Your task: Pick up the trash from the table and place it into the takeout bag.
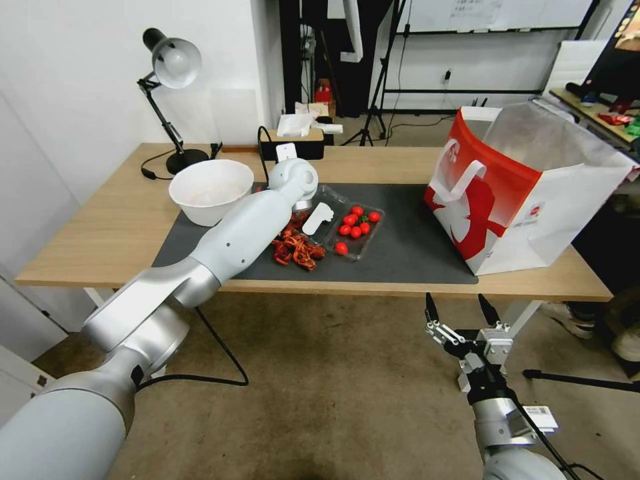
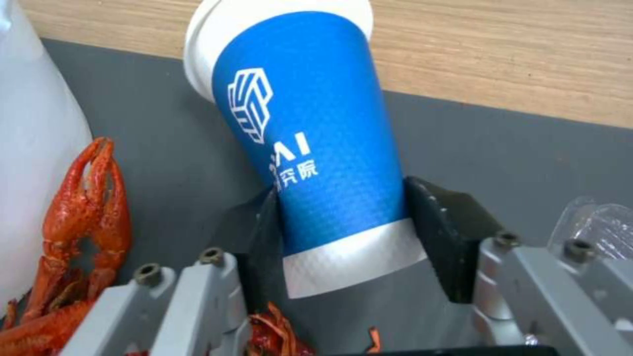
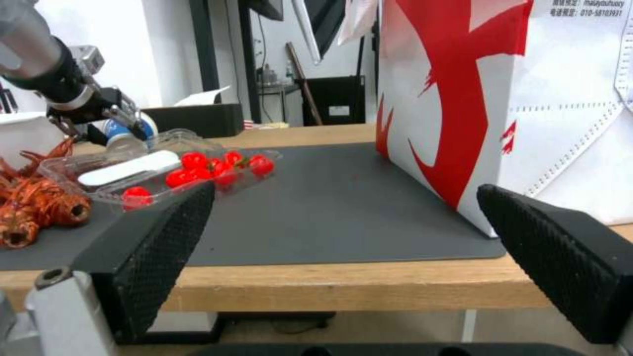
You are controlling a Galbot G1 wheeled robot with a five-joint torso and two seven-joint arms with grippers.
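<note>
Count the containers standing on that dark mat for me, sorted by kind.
White bowl: 1
Clear tomato tray: 1
Takeout bag: 1
Total: 3

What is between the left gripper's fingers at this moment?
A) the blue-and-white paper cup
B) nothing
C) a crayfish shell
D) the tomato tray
A: in the left wrist view the left gripper has a black finger on each side of the blue-and-white paper cup, near its white base band.
</note>
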